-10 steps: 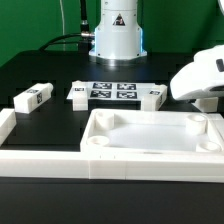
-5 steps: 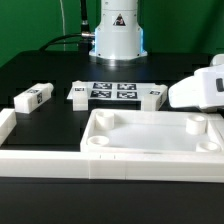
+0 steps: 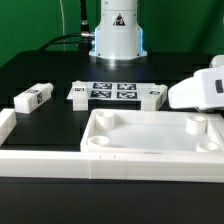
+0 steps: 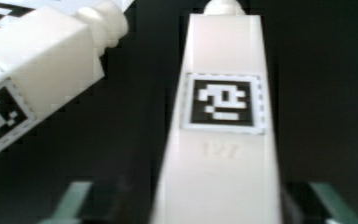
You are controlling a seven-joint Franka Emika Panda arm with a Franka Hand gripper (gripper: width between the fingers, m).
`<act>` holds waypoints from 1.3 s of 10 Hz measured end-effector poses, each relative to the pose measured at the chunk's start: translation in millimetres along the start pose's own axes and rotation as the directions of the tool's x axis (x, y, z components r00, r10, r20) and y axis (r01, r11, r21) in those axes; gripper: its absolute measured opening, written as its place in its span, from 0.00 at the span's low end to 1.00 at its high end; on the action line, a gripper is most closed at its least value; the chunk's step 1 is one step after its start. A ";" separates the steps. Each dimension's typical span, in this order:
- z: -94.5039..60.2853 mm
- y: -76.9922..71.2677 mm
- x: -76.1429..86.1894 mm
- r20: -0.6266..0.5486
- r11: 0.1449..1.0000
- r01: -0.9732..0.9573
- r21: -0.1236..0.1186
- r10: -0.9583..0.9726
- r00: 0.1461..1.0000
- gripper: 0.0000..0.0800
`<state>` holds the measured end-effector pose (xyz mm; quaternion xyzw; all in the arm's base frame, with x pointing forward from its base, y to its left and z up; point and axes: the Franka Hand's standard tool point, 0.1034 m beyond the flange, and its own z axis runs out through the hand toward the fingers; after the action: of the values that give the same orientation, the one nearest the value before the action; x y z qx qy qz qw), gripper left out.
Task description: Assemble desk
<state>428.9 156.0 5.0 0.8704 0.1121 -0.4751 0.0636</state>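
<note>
White tagged leg (image 4: 220,110), hand (image 4: 197,203) open astride it, not touching

The white tabletop (image 3: 150,138) is laid flat with its raised rim upward, and round sockets are seen at its corners. Behind it, a first leg (image 3: 33,98) is set well apart toward the exterior view's left, while a second leg (image 3: 78,92) and a third leg (image 3: 150,97) are placed nearer the middle. In the wrist view, a tagged leg (image 4: 220,120) is shown lengthwise, tag upward, and an angled leg (image 4: 43,70) is seen close beside it.
</note>
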 end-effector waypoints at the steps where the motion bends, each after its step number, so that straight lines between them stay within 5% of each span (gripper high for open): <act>1: 0.8 0.2 -0.4 0.001 1.000 0.000 0.000 0.000 1.000 0.36; 5: -5.6 4.3 -3.8 -0.007 1.000 0.013 0.006 -0.013 1.000 0.36; 10: -49.8 23.2 -47.8 -0.005 1.000 0.012 0.026 -0.012 1.000 0.36; 13: -45.7 22.0 -43.7 -0.005 1.000 0.013 0.025 -0.013 1.000 0.36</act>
<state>448.8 138.7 66.5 0.8715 0.1120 -0.4749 0.0491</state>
